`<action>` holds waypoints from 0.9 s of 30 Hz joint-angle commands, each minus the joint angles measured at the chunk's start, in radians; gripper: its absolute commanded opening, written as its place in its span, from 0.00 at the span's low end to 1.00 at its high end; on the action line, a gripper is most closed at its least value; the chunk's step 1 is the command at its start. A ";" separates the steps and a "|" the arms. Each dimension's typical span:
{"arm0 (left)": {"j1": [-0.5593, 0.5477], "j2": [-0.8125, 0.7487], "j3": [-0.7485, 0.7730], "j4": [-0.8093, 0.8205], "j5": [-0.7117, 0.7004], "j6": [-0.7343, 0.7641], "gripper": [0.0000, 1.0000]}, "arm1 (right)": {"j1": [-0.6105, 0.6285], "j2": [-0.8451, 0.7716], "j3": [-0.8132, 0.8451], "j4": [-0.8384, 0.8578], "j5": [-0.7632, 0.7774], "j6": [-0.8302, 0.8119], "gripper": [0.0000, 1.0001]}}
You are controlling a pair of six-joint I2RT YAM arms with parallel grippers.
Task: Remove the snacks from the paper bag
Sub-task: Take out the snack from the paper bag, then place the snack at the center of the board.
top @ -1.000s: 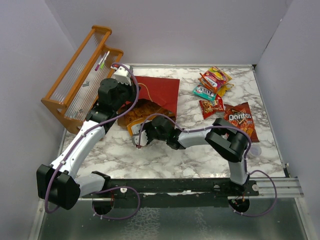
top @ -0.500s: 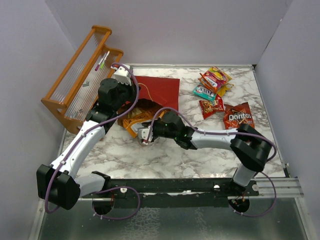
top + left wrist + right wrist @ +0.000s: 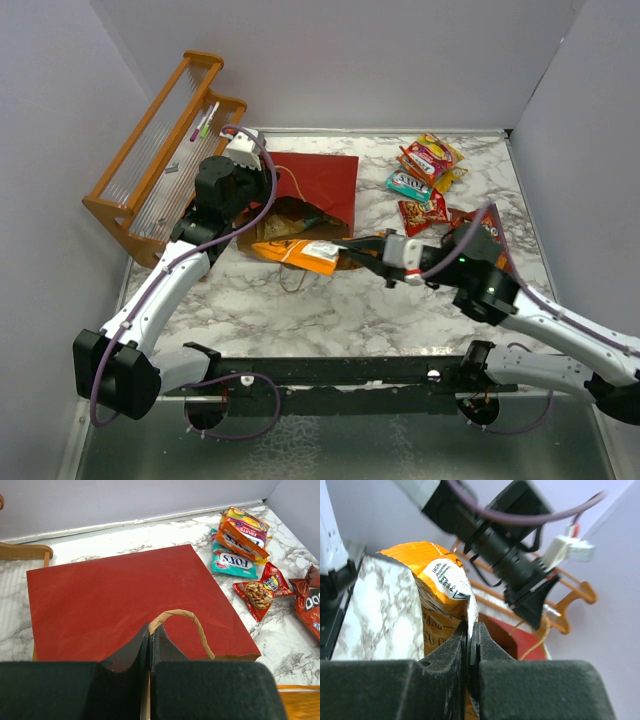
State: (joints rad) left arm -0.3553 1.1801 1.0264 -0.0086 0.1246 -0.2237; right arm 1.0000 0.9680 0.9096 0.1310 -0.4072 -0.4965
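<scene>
The red paper bag [image 3: 322,182] lies flat, its mouth toward the near side. My left gripper [image 3: 268,193] is shut on its looped paper handle [image 3: 186,617], with the fingertips [image 3: 149,632] pinching one end. My right gripper [image 3: 347,257] is shut on the edge of an orange bag [image 3: 298,250], which hangs just outside the mouth. In the right wrist view the gripper [image 3: 470,632] holds that bag [image 3: 432,575] by its crimped seam. At the right lie the Doritos bag [image 3: 480,235], the teal packet [image 3: 408,185], red-yellow packets [image 3: 430,157] and a small red packet [image 3: 422,214].
An orange slatted rack [image 3: 160,165] with pink and green markers [image 3: 205,122] stands at the back left. White walls close in the back and both sides. Marble tabletop [image 3: 330,310] shows in front of the bag. The snacks also show in the left wrist view [image 3: 235,562].
</scene>
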 commanded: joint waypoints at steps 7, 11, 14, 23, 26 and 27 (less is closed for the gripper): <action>0.007 -0.017 0.009 0.035 0.027 -0.013 0.00 | 0.003 -0.245 0.064 -0.014 0.680 0.134 0.01; 0.006 -0.019 0.006 0.036 0.024 -0.013 0.00 | 0.003 -0.244 0.006 0.126 1.036 0.028 0.01; 0.007 -0.019 0.007 0.036 0.024 -0.011 0.00 | 0.002 -0.173 -0.033 0.252 1.214 -0.099 0.01; 0.006 -0.019 0.001 0.042 0.022 -0.012 0.00 | -0.318 0.126 0.019 0.169 1.241 0.102 0.01; 0.007 -0.017 -0.002 0.044 0.018 -0.010 0.00 | -0.496 0.172 0.044 0.052 1.226 0.214 0.01; 0.005 -0.017 -0.002 0.045 0.018 -0.011 0.00 | -0.543 0.172 0.041 0.028 1.228 0.223 0.01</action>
State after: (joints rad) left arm -0.3546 1.1801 1.0264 -0.0078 0.1307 -0.2298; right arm 0.6399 1.1431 0.8829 0.2695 0.7876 -0.4572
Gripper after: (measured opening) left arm 0.018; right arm 0.044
